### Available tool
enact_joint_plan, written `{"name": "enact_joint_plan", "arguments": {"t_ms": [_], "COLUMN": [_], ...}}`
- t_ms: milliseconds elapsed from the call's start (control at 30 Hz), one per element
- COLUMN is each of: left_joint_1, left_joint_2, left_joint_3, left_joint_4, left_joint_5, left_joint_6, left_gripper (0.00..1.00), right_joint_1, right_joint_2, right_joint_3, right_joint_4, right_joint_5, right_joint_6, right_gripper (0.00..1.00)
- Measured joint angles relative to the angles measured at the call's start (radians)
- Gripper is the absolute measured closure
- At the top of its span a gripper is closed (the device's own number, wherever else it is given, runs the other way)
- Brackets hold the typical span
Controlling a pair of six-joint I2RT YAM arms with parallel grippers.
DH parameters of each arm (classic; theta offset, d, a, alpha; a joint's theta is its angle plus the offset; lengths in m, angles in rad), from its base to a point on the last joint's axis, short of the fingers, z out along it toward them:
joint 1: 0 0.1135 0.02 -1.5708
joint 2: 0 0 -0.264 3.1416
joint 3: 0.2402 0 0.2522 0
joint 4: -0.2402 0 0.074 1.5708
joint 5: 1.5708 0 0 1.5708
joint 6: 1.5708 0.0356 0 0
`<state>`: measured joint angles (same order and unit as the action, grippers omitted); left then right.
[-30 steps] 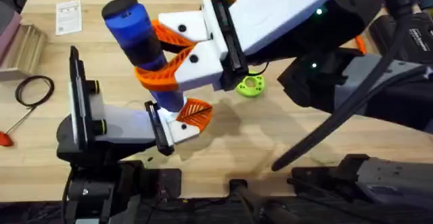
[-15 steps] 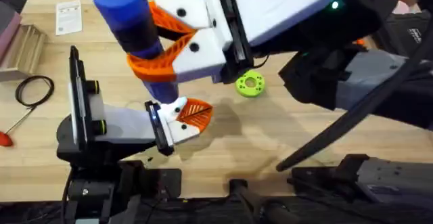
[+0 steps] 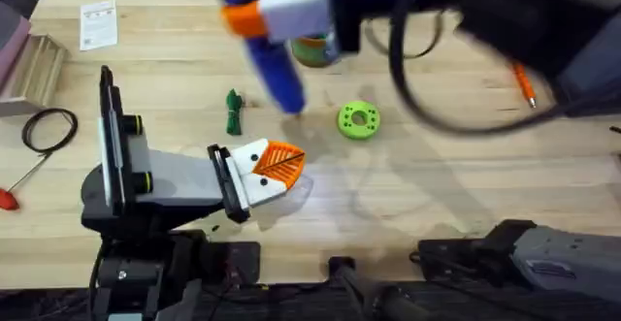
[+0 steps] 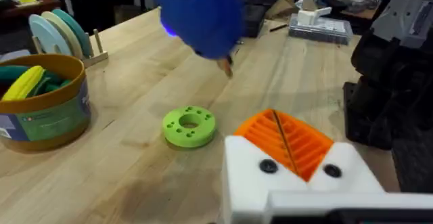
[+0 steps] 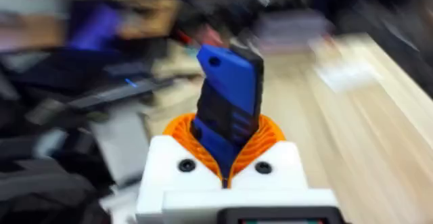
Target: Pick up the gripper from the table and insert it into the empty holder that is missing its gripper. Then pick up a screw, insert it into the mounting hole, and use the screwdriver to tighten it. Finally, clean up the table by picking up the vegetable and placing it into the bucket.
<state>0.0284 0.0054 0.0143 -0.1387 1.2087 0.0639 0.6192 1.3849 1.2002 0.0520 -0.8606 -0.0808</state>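
My right gripper [image 3: 257, 16] is raised over the far middle of the table, shut on the blue screwdriver [image 3: 270, 64], whose tip points down toward the green disc. In the right wrist view the screwdriver [image 5: 229, 105] stands between the orange pads [image 5: 270, 135]. My left gripper [image 3: 287, 162], a white block with orange ribbed fingers pressed together, rests low at the table's centre and holds nothing; its orange wedge [image 4: 287, 139] fills the near left wrist view. The dark green vegetable [image 3: 233, 112] lies just beyond it. The bucket [image 4: 40, 105], with yellow and green pieces inside, stands at the back, partly hidden overhead.
A bright-green disc with holes [image 3: 358, 120] lies right of centre. An orange pen-like tool [image 3: 524, 84] sits at the far right. At the left are a black cable loop [image 3: 49, 127], a red-handled tool [image 3: 8, 198], a paper card [image 3: 98, 23] and a wooden rack [image 3: 34, 64].
The right arm has swung toward the far side with the screwdriver, away from the left gripper, uncovering the vegetable and part of the bucket. The left arm has not moved.
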Motion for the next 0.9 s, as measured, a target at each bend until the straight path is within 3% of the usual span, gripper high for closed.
{"name": "enact_joint_plan", "arguments": {"t_ms": [100,200,533,700,900], "left_joint_1": [0.000,0.000,0.000,0.000,0.000], "left_joint_2": [0.000,0.000,0.000,0.000,0.000], "left_joint_3": [0.000,0.000,0.000,0.000,0.000], "left_joint_4": [0.000,0.000,0.000,0.000,0.000], "left_joint_5": [0.000,0.000,0.000,0.000,0.000], "left_joint_6": [0.000,0.000,0.000,0.000,0.000], "left_gripper": [0.991,0.991,0.991,0.991,0.991], "right_joint_1": [-0.085,-0.185,-0.491,-0.547,-0.550], "right_joint_2": [0.000,0.000,0.036,0.160,0.375], "right_joint_3": [0.116,0.178,0.192,0.192,0.192], "right_joint_4": [-0.292,-0.440,-0.870,-0.976,-0.961], "right_joint_5": [0.099,0.177,0.498,0.615,0.738], "right_joint_6": [-0.118,-0.232,-0.579,-0.749,-0.840], "right_gripper": [0.977,0.977,0.977,0.977,0.977]}}
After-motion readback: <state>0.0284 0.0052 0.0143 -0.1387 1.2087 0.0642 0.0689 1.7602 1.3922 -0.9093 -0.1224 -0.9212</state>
